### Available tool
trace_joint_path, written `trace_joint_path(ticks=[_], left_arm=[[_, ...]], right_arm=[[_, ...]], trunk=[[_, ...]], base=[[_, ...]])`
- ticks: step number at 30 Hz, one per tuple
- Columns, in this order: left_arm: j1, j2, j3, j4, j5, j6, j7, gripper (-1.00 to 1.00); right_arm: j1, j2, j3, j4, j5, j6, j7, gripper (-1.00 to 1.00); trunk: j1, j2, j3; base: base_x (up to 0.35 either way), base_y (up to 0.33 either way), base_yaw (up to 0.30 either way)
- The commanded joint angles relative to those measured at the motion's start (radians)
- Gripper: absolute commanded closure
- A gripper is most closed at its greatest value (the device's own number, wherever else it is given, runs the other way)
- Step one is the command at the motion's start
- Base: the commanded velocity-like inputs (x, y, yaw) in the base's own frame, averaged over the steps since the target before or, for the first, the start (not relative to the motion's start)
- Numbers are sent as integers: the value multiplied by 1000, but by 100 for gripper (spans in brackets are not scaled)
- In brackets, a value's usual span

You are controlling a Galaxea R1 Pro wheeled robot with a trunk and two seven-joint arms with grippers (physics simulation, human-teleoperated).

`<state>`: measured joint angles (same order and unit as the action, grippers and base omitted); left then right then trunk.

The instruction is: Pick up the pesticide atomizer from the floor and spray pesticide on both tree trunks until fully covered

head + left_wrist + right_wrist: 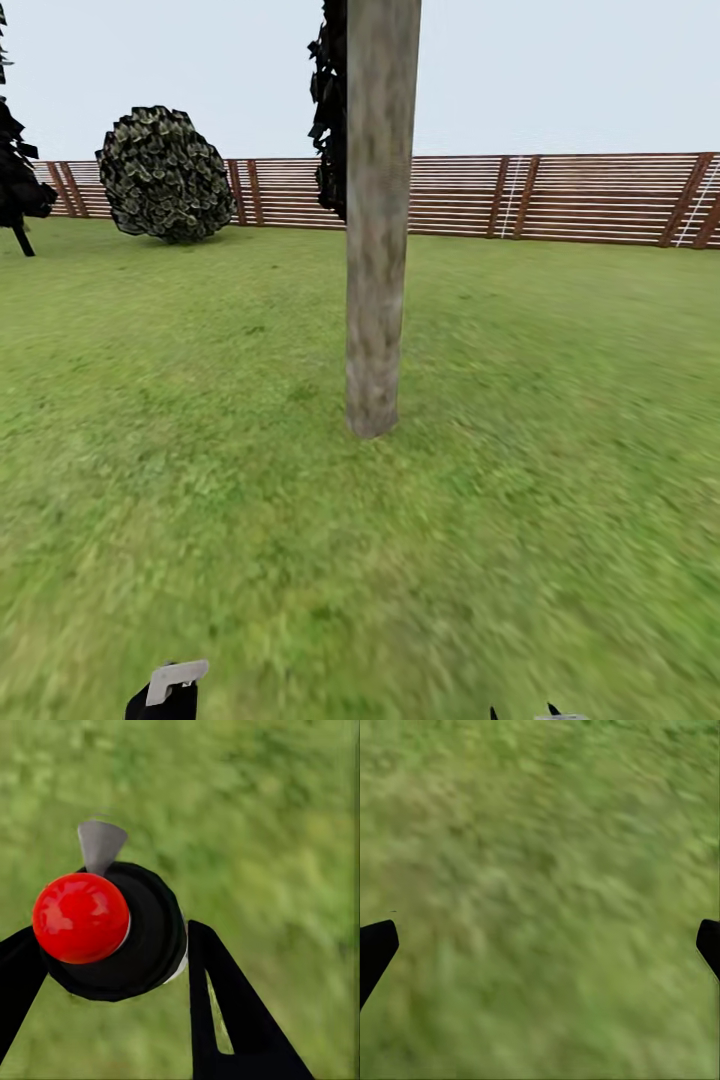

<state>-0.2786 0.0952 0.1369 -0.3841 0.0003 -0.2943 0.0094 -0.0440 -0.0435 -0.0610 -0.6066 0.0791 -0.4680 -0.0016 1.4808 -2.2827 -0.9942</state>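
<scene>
1. In the head view we face a pale grey-brown mottled tree trunk (378, 230) that rises upright from the grass floor (200, 480) near the centre and runs out of the top of the frame.
2. Dark blocky foliage (328, 110) hangs just beside the trunk's upper left side.
3. A brown horizontal-slat wooden fence (580, 197) bounds the lawn behind the trunk, under a pale sky.
4. A rounded dark green bush (165, 173) stands before the fence at the left, and a near-black conifer (18, 170) stands at the far left edge.
5. At the bottom edge of the head view we see a black-and-grey piece (168, 690) on the left, on the left arm's side; we cannot tell from this view which part it is.
6. In the left wrist view the left gripper (112, 960) grips the pesticide atomizer (124, 937): a black finger (225, 1005) presses each side of the black body.
7. The atomizer's red top (81, 917) faces the camera, with a grey nozzle (100, 844) projecting beyond it over blurred grass.
8. In the right wrist view the right gripper (544, 945) is spread wide with nothing between its black fingertips (375, 949), above grass.
</scene>
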Motion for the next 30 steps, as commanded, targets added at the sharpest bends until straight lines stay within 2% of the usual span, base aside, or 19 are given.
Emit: trace_joint_path(ticks=[1, 17, 30], left_arm=[[-1, 0, 1, 1, 0, -3, 1, 100], [0, 1, 2, 1, 0, -3, 1, 100], [-1, 1, 2, 1, -1, -3, 2, 100]], right_arm=[[-1, 1, -3, 0, 8, -3, 0, -100], [-1, -2, -11, -6, 7, -4, -3, -100], [-1, -3, -14, -5, 5, -4, -5, -100]], trunk=[[0, 0, -1], [0, 0, -2], [0, 0, -20]], base=[[337, -78, 0], [337, -79, 0], [303, -131, 0]])
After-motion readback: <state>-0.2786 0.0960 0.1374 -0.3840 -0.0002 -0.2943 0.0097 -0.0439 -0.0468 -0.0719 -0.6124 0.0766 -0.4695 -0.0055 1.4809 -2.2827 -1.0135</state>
